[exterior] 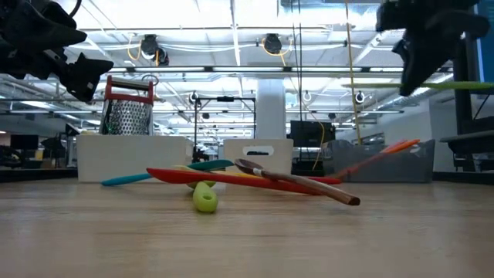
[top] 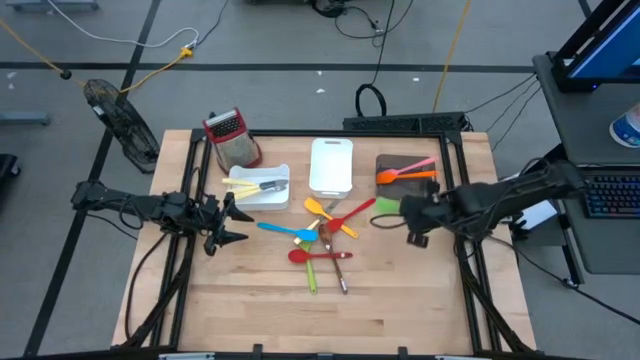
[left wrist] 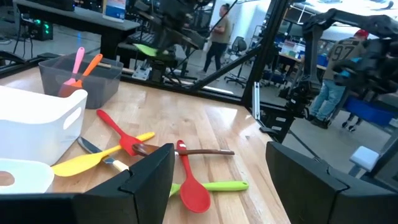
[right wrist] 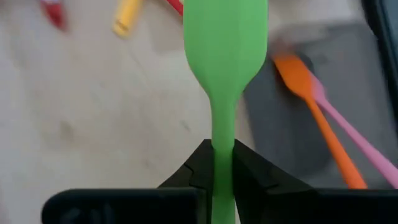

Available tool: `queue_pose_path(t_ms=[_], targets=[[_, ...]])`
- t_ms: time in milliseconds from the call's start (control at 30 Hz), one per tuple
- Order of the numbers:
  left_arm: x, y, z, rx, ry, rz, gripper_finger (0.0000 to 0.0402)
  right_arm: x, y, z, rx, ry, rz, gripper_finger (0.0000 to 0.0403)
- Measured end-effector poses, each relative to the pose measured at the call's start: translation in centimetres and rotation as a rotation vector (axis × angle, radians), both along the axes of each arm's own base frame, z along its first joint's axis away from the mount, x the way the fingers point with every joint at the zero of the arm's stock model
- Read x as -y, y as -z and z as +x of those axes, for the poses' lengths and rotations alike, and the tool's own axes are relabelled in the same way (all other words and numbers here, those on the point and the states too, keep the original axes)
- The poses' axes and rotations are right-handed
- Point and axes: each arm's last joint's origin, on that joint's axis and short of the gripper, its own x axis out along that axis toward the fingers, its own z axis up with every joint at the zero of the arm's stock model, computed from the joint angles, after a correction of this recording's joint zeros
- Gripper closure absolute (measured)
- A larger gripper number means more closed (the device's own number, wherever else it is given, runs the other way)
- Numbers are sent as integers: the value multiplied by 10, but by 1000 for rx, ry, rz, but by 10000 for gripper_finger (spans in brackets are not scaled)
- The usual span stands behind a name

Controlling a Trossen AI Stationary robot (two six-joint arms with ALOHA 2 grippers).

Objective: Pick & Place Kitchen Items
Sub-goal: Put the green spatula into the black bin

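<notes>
Both arms were dark, jointed and slim, trailing black cables, each ending in a black gripper, left gripper (top: 232,226) and right gripper (top: 412,215), with angular, flat-faced fingers (left wrist: 147,184).

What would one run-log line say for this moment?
right gripper: shut on green spatula, lifted beside brown tray | left gripper: open, empty, hovering by white tray | pile: on table

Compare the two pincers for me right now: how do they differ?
The left pincer is open and empty; the right pincer is shut on the green spatula. The left pincer hangs by the white tray on the table's left side; the right pincer is beside the brown tray on the right side. Both hang above the table, clear of the utensil pile.
</notes>
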Motion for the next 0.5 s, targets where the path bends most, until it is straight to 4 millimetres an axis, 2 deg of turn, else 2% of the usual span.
queue_pose_path(t_ms=[267, 500], targets=[[0, 0, 0, 0, 0, 0, 144, 29, 3, -24, -258, 151, -98, 378], [0, 0, 0, 0, 0, 0, 144, 50, 8, -22, -402, 185, -192, 378]])
